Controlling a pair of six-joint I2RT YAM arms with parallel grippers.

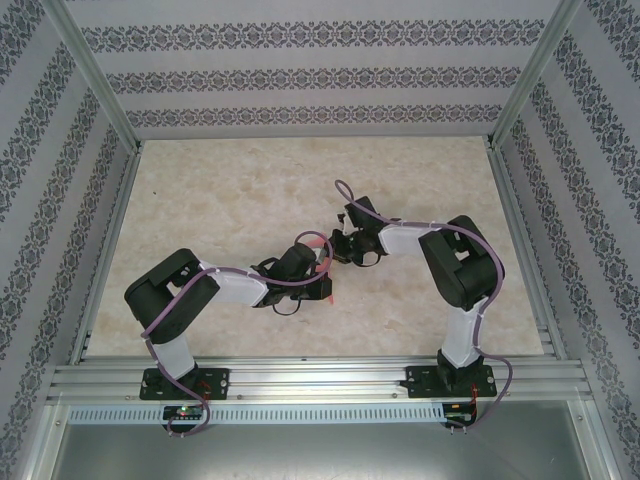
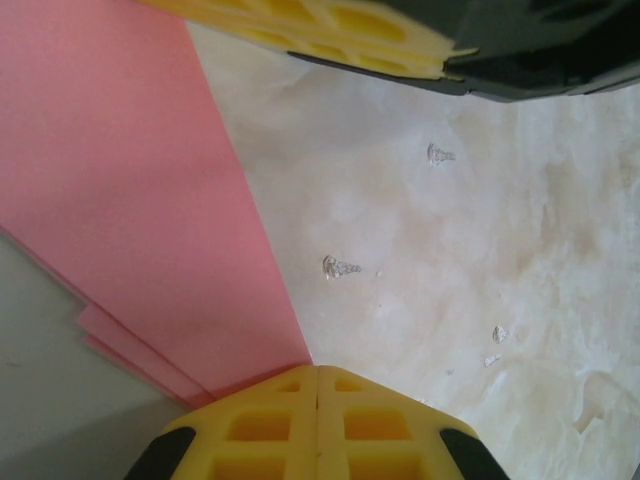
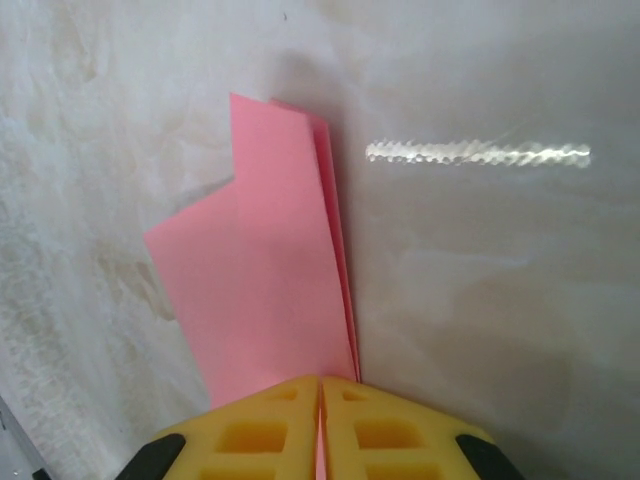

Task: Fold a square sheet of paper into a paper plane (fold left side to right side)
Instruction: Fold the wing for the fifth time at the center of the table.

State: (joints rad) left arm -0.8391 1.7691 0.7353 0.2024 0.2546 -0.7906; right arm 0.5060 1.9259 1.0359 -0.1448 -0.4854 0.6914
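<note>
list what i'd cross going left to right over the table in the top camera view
left arm → left gripper → folded sheet of paper, held by the left gripper and pressed by the right → right gripper → right arm

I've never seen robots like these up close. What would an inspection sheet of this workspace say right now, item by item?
surface: pale marbled tabletop, with a few small shiny marks on it.
job's things: folded pink paper, creased in layers, between the two arms at mid-table.
clutter: nothing seen.
grippers: left gripper is shut, holding the folded pink paper; right gripper is nearly shut, yellow fingertips pressing on it.
cables: purple cables run along both arms, looping near the wrists.
surroundings: patterned walls on three sides; a metal rail at the near edge carries the arm bases.
</note>
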